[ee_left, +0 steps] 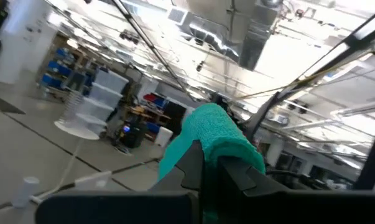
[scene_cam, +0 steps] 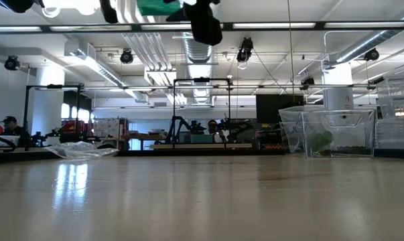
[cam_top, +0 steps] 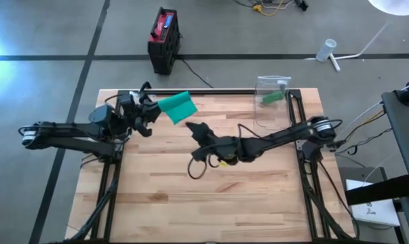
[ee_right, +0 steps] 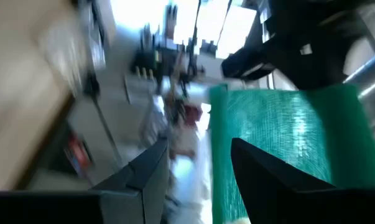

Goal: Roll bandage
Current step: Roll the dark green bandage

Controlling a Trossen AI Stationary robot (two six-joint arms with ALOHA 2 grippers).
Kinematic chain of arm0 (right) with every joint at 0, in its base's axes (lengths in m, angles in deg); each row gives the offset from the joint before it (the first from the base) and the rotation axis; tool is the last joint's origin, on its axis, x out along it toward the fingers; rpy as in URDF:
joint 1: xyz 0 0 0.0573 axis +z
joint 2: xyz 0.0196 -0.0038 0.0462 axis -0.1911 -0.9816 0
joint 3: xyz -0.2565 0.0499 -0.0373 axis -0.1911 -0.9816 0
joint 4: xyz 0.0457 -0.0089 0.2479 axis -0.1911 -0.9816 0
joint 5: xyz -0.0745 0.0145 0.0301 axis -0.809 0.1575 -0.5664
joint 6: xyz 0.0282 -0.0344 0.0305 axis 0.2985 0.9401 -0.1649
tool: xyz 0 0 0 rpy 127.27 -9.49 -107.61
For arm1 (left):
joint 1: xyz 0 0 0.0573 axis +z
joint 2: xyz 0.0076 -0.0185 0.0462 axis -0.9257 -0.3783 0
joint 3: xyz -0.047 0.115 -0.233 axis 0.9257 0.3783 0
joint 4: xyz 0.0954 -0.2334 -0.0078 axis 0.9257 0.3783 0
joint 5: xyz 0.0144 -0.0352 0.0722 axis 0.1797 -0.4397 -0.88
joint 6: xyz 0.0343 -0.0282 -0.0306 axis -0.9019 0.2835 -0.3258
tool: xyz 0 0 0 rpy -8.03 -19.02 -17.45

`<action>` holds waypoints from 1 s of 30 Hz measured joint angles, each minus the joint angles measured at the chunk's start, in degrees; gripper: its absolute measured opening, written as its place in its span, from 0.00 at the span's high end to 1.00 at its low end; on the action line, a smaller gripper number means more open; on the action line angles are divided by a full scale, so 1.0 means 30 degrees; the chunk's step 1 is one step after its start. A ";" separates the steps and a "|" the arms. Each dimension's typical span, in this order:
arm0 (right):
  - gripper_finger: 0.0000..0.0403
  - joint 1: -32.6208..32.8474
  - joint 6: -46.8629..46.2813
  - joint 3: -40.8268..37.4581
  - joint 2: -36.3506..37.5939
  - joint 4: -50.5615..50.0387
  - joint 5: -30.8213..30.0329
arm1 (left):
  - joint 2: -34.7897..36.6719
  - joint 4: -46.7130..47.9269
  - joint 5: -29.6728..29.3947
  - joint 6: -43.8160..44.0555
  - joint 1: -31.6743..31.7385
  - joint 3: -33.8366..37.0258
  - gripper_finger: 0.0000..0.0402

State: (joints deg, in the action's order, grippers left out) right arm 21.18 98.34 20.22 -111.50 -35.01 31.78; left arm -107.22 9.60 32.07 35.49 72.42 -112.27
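The wooden table carries both dark arms. A clear plastic container stands at its far right corner, something green inside. The green bandage hangs in the air above the table's far left part — the left gripper is clamped tight on one edge of it. The right gripper sits just beside the bandage's other end, fingers parted — nothing between them, the cloth just beyond.
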 joint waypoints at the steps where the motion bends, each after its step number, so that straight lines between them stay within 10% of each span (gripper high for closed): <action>1: 0.59 -0.0083 0.1172 0.0335 -0.0451 0.0346 -0.0654 | -0.0092 -0.0087 0.0238 0.0179 0.0000 0.0005 0.98; 30: 0.83 -0.1501 0.3230 0.2792 -0.2450 0.3016 -0.2251 | -0.0067 -0.0588 0.1074 0.0845 -0.0015 -0.0003 0.98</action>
State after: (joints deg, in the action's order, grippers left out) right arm 16.68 108.03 28.60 -118.84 -25.96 25.03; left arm -107.42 7.84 35.29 38.03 72.37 -112.28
